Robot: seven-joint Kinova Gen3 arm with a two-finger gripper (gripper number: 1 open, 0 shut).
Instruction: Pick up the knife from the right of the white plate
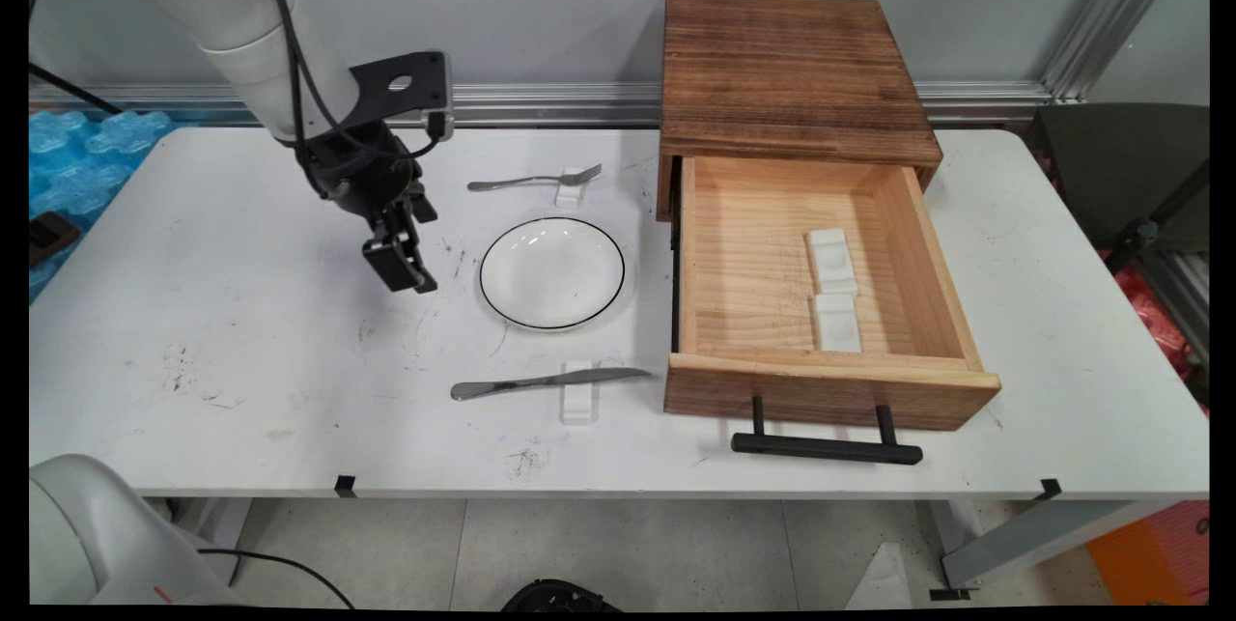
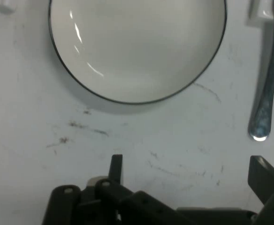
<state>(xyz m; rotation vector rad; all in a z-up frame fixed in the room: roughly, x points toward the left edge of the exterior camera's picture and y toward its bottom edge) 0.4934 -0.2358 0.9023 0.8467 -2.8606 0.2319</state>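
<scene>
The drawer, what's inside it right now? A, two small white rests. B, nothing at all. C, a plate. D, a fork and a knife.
A: the open drawer holds two small white rests lying end to end on its floor, while the fork, knife and plate all sit out on the table.

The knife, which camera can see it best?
The main view: the whole knife lies on its white rest, in front of the plate. The hand view shows the plate and only part of the knife.
</scene>
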